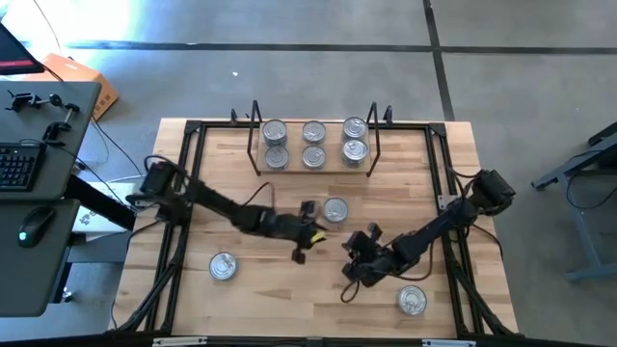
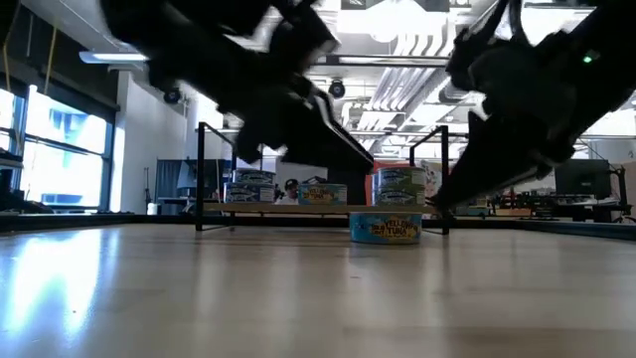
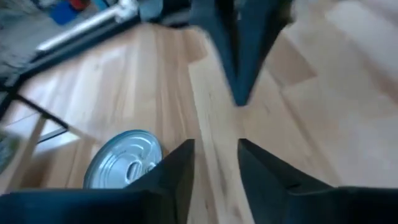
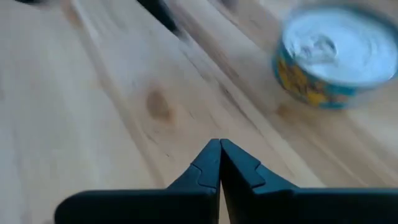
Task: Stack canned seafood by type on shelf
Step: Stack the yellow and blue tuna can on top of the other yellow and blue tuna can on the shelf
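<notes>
Squat silver-lidded tins (image 1: 313,143) on wire-ended shelf (image 1: 253,145), left claw (image 3: 214,165) parted and empty, right claw (image 4: 219,163) clenched

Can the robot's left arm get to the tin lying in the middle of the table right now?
Probably yes. The left gripper hangs right beside that tin, its fingers apart and empty, and only bare wooden table shows between them. The right gripper is shut and off to the side.

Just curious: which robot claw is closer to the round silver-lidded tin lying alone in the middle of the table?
The left claw, right beside the silver-lidded tin. The right claw sits farther off.
</notes>
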Available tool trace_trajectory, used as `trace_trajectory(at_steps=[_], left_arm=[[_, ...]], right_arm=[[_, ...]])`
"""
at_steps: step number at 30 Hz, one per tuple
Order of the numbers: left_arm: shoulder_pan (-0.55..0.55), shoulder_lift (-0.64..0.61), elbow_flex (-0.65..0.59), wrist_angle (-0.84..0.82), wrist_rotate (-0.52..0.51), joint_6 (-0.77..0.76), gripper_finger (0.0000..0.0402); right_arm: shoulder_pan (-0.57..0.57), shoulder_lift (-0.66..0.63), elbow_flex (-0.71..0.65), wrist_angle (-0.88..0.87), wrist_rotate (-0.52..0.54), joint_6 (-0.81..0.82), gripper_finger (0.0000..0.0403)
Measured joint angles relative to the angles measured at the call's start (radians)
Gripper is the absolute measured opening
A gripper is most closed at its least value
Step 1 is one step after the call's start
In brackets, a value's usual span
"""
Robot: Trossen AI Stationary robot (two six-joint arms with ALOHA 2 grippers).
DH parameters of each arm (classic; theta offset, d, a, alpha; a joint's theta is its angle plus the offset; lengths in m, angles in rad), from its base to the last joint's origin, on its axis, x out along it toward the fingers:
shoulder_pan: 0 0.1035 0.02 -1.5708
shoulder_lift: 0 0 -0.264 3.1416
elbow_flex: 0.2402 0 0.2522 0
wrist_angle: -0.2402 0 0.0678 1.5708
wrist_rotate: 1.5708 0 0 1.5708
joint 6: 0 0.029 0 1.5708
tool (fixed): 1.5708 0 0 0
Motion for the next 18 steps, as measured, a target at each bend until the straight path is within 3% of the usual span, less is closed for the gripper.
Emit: trace_trajectory(at_steps=[6, 9, 13, 18], left_arm=[[0.081, 0.117, 0.142, -0.153, 0.037, 0.082, 0.0152], [0.105, 0.152, 0.183, -0.200, 0.038, 0.117, 0.0151], [0.125, 0.170, 0.195, -0.205, 0.039, 0.129, 0.0125], [0.131, 0.169, 0.197, -0.214, 0.037, 0.137, 0.0062]], right_arm=[[0.075, 0.000, 0.025, 0.019, 0.201, -0.093, 0.0000], [0.106, -0.002, 0.043, 0.015, 0.235, -0.149, 0.0000], [0.125, -0.002, 0.061, 0.017, 0.235, -0.213, 0.0000], [0.123, -0.002, 0.065, 0.018, 0.234, -0.237, 0.0001]])
